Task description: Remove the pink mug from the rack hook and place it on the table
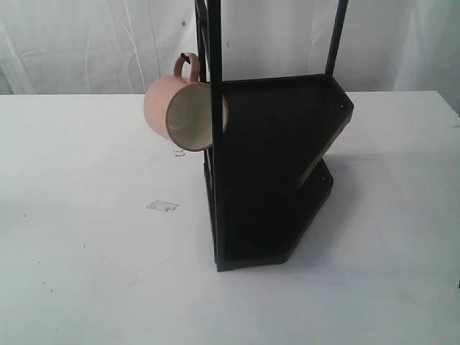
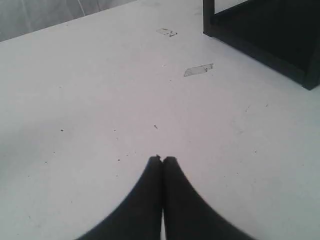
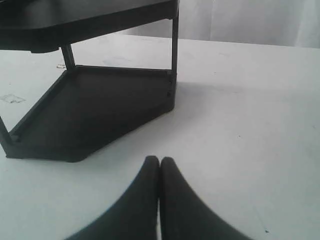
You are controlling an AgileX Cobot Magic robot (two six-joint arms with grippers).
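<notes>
One pink mug [image 1: 176, 111] hangs by its handle on the rack hook [image 1: 185, 57] of the one rack [image 1: 280, 144], which stands midway between the table's [image 1: 86, 251] side edges. Two grippers, the left gripper [image 2: 162, 159] and the right gripper [image 3: 159, 159], are pressed together and empty.

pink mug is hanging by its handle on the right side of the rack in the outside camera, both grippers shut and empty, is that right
Not quite. In the exterior view the pink mug hangs by its handle on the left side of the rack, not the right. The rest holds: the left gripper and the right gripper each have their jaws shut and hold nothing.
</notes>
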